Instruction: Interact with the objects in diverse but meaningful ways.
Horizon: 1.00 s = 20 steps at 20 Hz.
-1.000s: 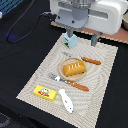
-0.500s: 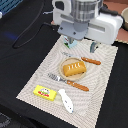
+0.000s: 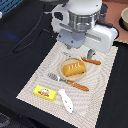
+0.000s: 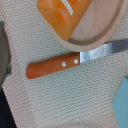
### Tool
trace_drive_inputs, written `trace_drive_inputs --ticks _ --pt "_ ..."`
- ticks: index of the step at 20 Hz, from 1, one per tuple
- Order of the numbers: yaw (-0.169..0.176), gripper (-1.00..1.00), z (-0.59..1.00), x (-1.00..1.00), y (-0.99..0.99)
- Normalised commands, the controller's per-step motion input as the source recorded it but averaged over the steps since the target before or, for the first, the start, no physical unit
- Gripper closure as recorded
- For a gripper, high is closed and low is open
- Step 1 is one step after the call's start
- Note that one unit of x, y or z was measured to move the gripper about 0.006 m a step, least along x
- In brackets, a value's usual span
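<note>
My gripper (image 3: pixel 78 50) hangs low over the far end of the striped mat, jaws apart and empty, just beyond the tan plate (image 3: pixel 64 73). An orange rectangular block (image 3: pixel 74 69) lies on the plate and shows in the wrist view (image 4: pixel 65 12). An orange-handled knife (image 3: pixel 91 61) lies beside the plate, right under the wrist camera (image 4: pixel 55 66). An orange-handled fork (image 3: pixel 71 82) lies on the plate's near side. A yellow packet (image 3: pixel 44 92) and a white elongated piece (image 3: pixel 66 100) lie at the near end. The arm hides the pale blue carton in the exterior view; a pale blue edge (image 4: pixel 122 102) shows in the wrist view.
The striped mat (image 3: pixel 102 82) lies on a black tabletop. A dark cable (image 3: pixel 27 37) runs across the table on the exterior view's left. A pale bowl (image 3: pixel 123 18) stands at the far right edge.
The arm has come down towards the plate and knife, and now covers the pale blue carton that showed before. The objects on the mat have not moved.
</note>
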Motion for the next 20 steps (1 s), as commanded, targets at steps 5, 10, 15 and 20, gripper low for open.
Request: trace_drive_inputs --ticks 5,10,15,20 --pt "0.358 -1.0 0.04 0.1 0.06" --pt "0.283 -1.0 0.0 0.15 -0.07" --pt "0.192 -1.0 0.0 0.18 -0.27" --pt "0.14 -1.0 -0.06 0.08 -0.21"
